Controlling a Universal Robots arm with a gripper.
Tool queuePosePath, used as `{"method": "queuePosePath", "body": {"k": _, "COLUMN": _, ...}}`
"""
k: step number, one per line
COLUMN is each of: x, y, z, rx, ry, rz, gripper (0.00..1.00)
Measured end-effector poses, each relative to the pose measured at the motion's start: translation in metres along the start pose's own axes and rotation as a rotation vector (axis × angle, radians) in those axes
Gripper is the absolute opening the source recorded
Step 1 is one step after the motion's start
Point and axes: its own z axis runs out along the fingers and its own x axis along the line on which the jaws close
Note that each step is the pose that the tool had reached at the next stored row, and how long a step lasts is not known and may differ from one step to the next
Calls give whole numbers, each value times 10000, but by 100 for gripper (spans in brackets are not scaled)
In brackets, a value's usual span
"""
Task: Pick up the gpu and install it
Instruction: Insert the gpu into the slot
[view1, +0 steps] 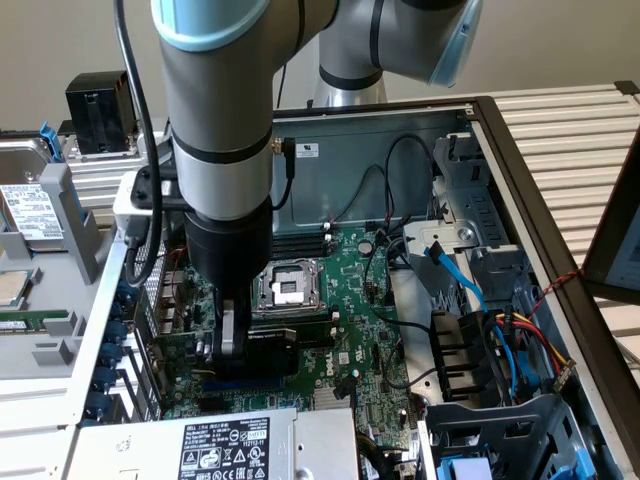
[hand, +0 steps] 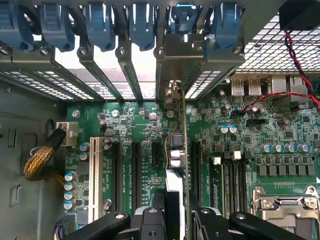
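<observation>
The gpu (view1: 288, 350) is a small card with a black shroud. It stands on edge low over the green motherboard (view1: 372, 300), just in front of the CPU socket (view1: 288, 288). My gripper (view1: 232, 342) reaches straight down into the open computer case and is shut on the card. In the wrist view the gpu (hand: 184, 145) shows edge-on between my two black fingers (hand: 150, 221), running along the expansion slots (hand: 135, 170). Its metal bracket (hand: 176, 55) sits at the rear slot openings under the blue latches (hand: 100, 25). Whether its edge is in a slot is hidden.
The power supply (view1: 220, 445) lies close in front of the card. Blue and coloured cables (view1: 455, 275) and a drive cage fill the exterior view's right. A black cube-shaped box (view1: 98, 110) and a hard drive (view1: 25, 210) sit outside the case. A yellow braided cable (hand: 42, 160) lies by the case wall.
</observation>
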Motion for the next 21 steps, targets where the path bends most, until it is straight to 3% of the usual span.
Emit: {"method": "queuePosePath", "body": {"k": 21, "x": -5, "y": 0, "z": 5, "rx": -23, "ry": 36, "rz": 5, "gripper": 27}}
